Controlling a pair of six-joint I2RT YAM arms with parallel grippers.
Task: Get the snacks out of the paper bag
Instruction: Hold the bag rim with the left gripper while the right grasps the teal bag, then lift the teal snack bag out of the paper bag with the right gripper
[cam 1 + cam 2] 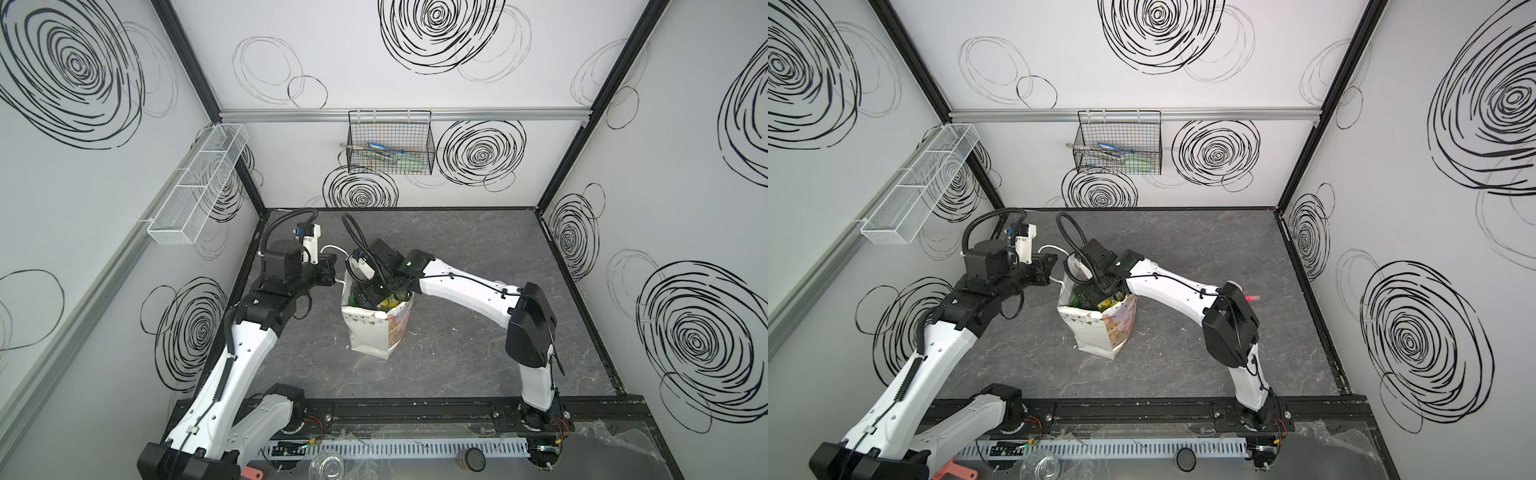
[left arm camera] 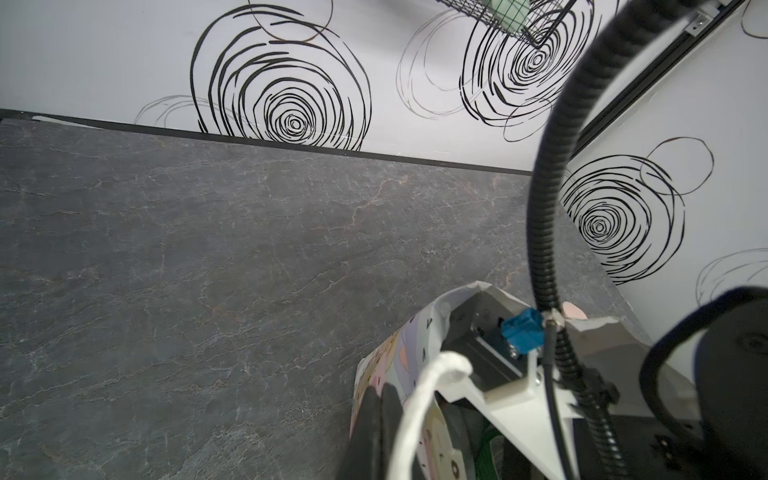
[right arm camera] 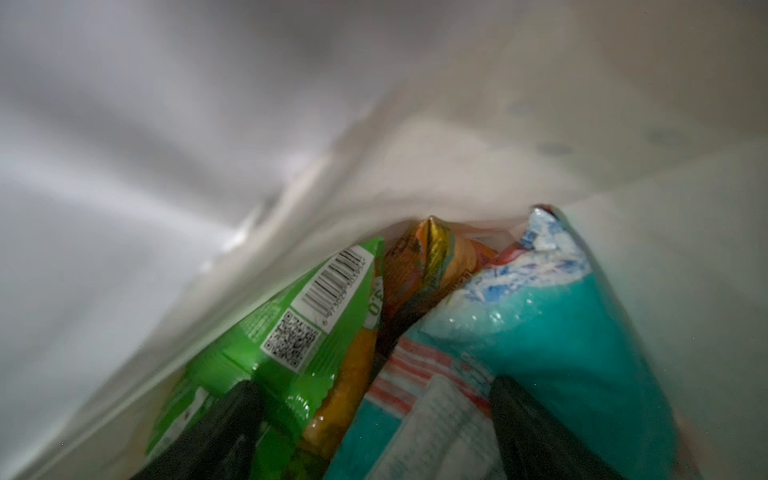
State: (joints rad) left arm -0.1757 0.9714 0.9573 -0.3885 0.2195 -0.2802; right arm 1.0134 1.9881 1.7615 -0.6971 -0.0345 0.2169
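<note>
Right claw (image 3: 374, 386) was spread wide inside the paper bag (image 1: 365, 328), empty. The snacks (image 3: 432, 257) lay just ahead, with the teal packet (image 3: 540, 324) and green packet (image 3: 266, 345) between its fingers. Light, crinkly and likely slippery, they seemed best pinched at a crimped edge. Left claw (image 2: 376, 395) was clamped shut on the bag's handle.

One paper bag (image 1: 376, 328); inside it I count three snacks (image 1: 384, 304) showing: one green packet (image 3: 266, 345), one orange packet (image 3: 419, 266), one teal packet (image 3: 552, 332). Two arms, left arm (image 1: 245, 353) and right arm (image 1: 457, 286). Two baskets: black wire basket (image 1: 390, 145), white mesh basket (image 1: 195, 183). One pink stick (image 1: 1252, 298)
</note>
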